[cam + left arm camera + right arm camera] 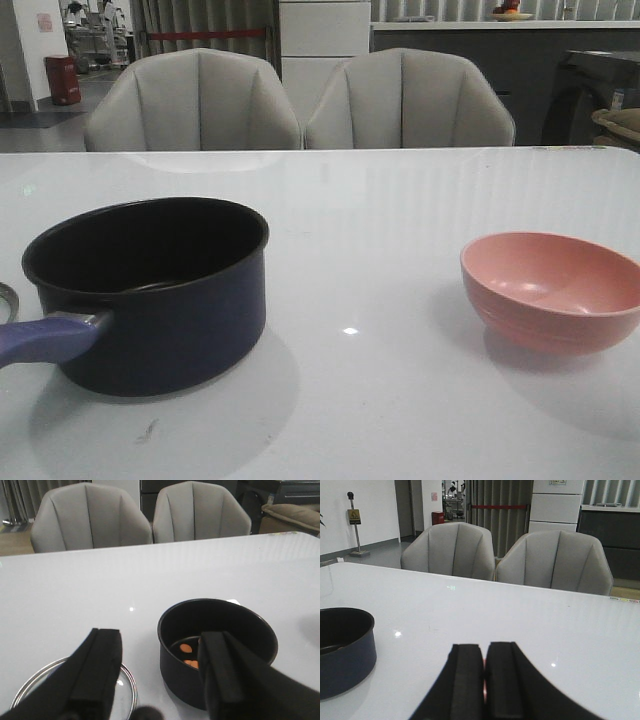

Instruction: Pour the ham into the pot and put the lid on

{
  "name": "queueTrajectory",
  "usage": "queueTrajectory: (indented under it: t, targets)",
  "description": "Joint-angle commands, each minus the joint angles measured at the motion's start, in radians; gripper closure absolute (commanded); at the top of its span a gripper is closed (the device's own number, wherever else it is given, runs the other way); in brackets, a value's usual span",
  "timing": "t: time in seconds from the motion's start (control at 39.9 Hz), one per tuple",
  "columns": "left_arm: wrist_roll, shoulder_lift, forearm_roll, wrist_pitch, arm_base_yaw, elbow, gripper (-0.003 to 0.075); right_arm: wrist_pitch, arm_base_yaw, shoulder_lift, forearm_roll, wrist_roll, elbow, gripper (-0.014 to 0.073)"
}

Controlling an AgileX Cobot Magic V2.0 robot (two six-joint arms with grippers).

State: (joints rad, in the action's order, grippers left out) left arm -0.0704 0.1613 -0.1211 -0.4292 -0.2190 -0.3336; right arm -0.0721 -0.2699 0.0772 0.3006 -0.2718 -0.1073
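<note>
The dark navy pot (170,330) stands at the table's front left, its purple-blue handle (45,342) pointing left. In the left wrist view the pot (180,680) holds a few orange-pink ham chunks (186,648) on its black bottom. The glass lid (127,685) with a steel rim lies flat on the table left of the pot; only its edge (6,298) shows in the front view. My left gripper (161,635) is open and empty, above the gap between lid and pot. My right gripper (484,647) is shut, well above the table, right of the pot (345,665).
A pink bowl (555,290) sits empty at the table's front right. A thin pink sliver shows through the slit between the right fingers. Two grey chairs (300,100) stand behind the table's far edge.
</note>
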Motion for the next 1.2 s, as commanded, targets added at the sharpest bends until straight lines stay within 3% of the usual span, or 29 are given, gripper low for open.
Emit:
queueTrajectory:
  t: [0.0,0.1,0.2,0.28,0.35,0.45,0.8,1.0,1.18]
  targets:
    - [0.042,0.077,0.014,0.057,-0.003,-0.075,0.0320,0.083,0.000,0.010,0.006,-0.009,-0.030,0.0442]
    - [0.058,0.151,0.056,0.006,-0.003,-0.150,0.0320,0.082,0.000,0.010,0.006,-0.009,-0.030,0.0442]
    - [0.175,0.246,0.153,-0.056,-0.003,-0.237,0.0311,0.081,0.000,0.010,0.006,-0.009,-0.030,0.0442]
    - [0.253,0.322,0.216,-0.112,-0.003,-0.296,0.0244,0.078,0.000,0.010,0.006,-0.009,-0.030,0.0442]
    - [0.271,0.417,0.264,-0.204,-0.003,-0.357,0.0146,0.078,0.000,0.010,0.006,-0.009,-0.030,0.0442]
    - [0.278,0.530,0.280,-0.307,-0.003,-0.421,0.0075,0.078,0.000,0.010,0.006,-0.009,-0.030,0.0442]
    - [0.354,0.898,0.290,-0.446,0.002,-0.583,0.0070,0.078,0.000,0.010,0.006,-0.009,-0.030,0.0442]
    - [0.340,1.005,0.256,-0.486,0.144,-0.633,0.0071,0.078,0.000,0.010,0.006,-0.009,-0.030,0.0442]
    - [0.108,1.118,-0.008,-0.534,0.313,-0.667,0.0071,0.078,0.000,0.010,0.006,-0.009,-0.030,0.0442]
